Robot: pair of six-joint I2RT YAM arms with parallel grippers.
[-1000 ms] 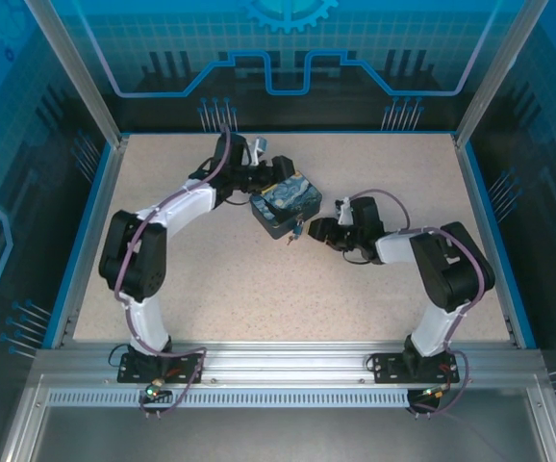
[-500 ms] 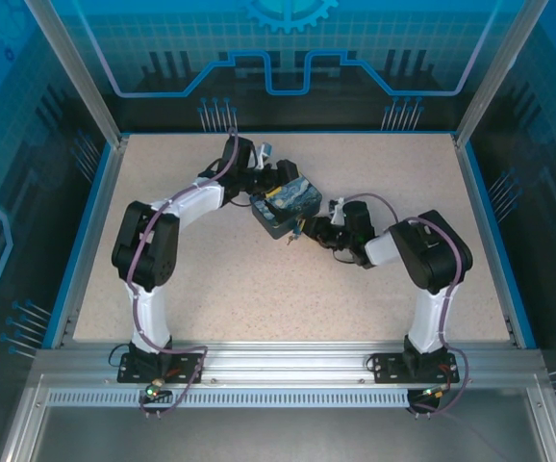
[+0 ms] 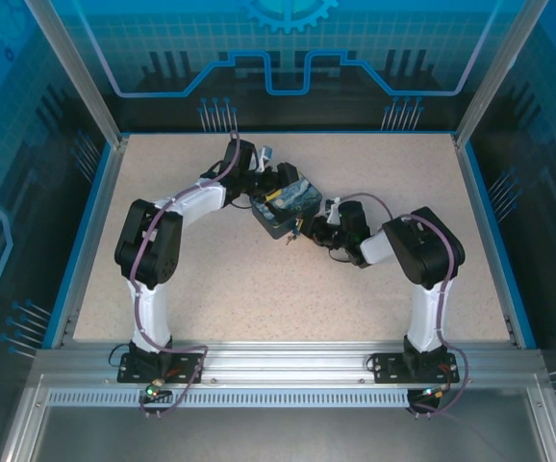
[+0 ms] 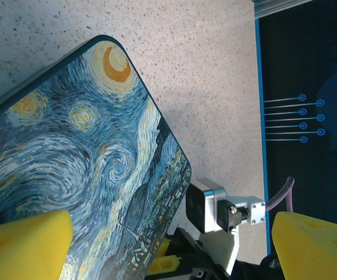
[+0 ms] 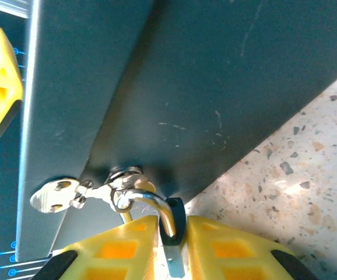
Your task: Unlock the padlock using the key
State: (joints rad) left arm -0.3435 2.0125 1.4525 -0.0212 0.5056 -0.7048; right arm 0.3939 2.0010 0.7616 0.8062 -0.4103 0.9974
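Left arm [image 3: 148,250]: It bends up from the near edge of the tabletop [image 3: 211,289] and reaches over to the far side of the tin box [image 3: 286,204].
Left claw [image 3: 278,183]: It is wide open. In the left wrist view, one yellow finger [image 4: 23,245] sits over the painted lid at the bottom left. The other is far off at the bottom right, past the box's edge. I cannot tell if either one touches the box.
Tin box: It sits in the middle of the tabletop, between the two claws. The lid shows a blue swirly night sky with a yellow moon and stars. The side wall is plain and dark.
Key [image 5: 55,195]: It is tiny and silvery. It hangs at the padlock's lower end, just off the near side of the box. It is apart from the yellow fingers.
Padlock: It is on the box's near right side, right up against the wall. Its thin silver shackle curves up to the ring on the box. Its bluish body is squeezed between two yellow fingers.
Right claw [image 5: 173,227]: It is narrow — closed on the padlock, with one finger on each side.
Right arm [image 3: 422,255]: It comes up from the near right edge and bends left, low to the tabletop, toward the box.
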